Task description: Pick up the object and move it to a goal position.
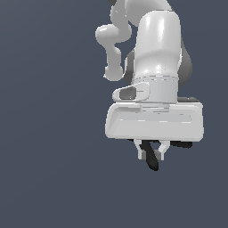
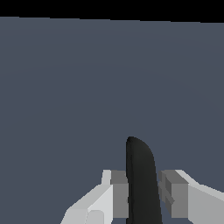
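Note:
The black spring clamp point(image 1: 152, 159) hangs between my fingers, with one thin black handle sticking out below them in the exterior view. In the wrist view a black clamp handle point(image 2: 141, 181) stands between the two pale finger pads point(image 2: 117, 192). My gripper point(image 1: 151, 152) is shut on the clamp and holds it off the floor. The clamp's red tip and rounded head are hidden by the hand. Another dark part of the clamp point(image 1: 181, 144) shows just under the hand's edge on the exterior view's right.
The white arm point(image 1: 156, 53) and broad hand body point(image 1: 153, 120) fill the upper right of the exterior view. A plain dark grey-blue floor point(image 1: 53, 156) lies all around.

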You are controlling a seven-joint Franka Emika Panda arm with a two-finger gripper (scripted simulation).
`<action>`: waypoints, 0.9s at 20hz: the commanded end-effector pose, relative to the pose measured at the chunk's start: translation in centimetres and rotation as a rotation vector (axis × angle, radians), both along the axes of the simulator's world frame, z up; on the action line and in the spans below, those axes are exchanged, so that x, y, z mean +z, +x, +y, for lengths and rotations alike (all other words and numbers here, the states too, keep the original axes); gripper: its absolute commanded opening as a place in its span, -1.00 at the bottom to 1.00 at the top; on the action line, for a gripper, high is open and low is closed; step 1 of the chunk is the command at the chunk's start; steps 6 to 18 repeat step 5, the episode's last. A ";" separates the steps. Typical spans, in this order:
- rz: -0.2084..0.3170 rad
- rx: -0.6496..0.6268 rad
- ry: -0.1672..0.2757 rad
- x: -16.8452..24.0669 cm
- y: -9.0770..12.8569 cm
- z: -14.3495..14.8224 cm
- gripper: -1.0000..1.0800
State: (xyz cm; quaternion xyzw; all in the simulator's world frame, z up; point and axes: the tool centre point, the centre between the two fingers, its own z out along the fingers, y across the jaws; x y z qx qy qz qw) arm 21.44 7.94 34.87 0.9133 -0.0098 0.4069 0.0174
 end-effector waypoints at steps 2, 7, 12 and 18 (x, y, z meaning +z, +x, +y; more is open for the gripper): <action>-0.003 0.000 0.001 1.4 -0.2 0.0 -1.00; -0.004 0.001 0.000 1.7 -0.1 0.1 -1.00; -0.004 0.001 0.000 1.7 -0.1 0.1 -1.00; -0.004 0.001 0.000 1.7 -0.1 0.1 -1.00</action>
